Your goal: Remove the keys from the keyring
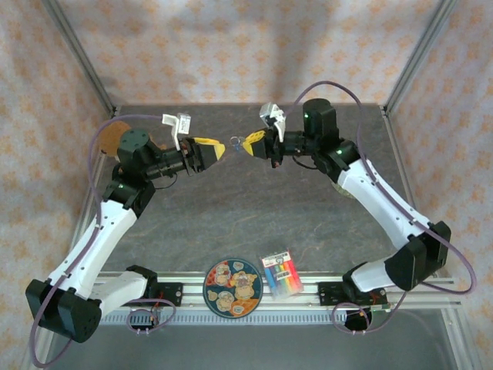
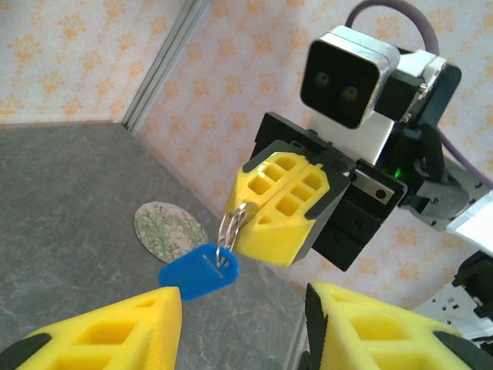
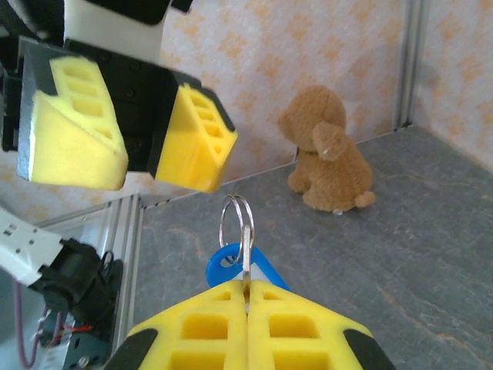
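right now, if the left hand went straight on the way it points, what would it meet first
Probably the small blue plastic tag and silver metal keyring held by the shut right hand; depth is unclear.

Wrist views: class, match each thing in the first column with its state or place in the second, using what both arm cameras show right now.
Things
1. right gripper
2. left gripper
3. blue tag
4. brown plush toy

States
A. sitting on the table near the back wall
B. shut on the keyring
C. hanging from the keyring, off the table
D. open, holding nothing

Pairs: 1-B, 2-D, 3-C, 4-A
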`<control>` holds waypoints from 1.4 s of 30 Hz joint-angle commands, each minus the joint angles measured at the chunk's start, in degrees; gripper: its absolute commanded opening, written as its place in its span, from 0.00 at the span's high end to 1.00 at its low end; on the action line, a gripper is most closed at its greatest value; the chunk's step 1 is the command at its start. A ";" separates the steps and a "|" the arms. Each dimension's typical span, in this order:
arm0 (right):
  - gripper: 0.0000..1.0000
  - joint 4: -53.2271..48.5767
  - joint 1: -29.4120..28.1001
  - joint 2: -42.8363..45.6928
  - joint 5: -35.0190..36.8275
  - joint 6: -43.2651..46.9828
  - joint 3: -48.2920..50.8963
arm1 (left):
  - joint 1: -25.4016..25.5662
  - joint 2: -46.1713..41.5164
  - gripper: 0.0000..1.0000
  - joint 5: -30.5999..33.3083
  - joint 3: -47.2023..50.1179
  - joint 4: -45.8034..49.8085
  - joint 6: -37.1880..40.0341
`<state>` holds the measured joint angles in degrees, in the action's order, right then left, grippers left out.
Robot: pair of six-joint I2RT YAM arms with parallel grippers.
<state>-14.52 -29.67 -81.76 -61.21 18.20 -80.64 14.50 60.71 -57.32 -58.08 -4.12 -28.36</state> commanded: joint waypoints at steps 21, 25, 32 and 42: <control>1.00 -14.43 0.05 -6.08 -14.55 8.71 -8.65 | 0.98 3.23 0.50 -5.16 -6.11 9.60 7.82; 1.00 -14.74 0.05 -6.43 -14.62 8.73 -9.09 | 1.53 3.51 0.54 -5.21 -6.43 10.40 8.38; 1.00 -14.83 0.04 -6.47 -14.58 8.79 -9.20 | 2.53 3.98 0.65 -5.50 -6.87 11.51 9.16; 1.00 -14.45 -0.04 -5.98 -13.63 8.88 -8.96 | 3.08 4.29 1.00 -5.65 -6.54 8.94 7.30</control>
<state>-29.21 -29.67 -88.03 -74.19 26.26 -87.79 17.17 64.93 -61.49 -63.33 6.90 -20.10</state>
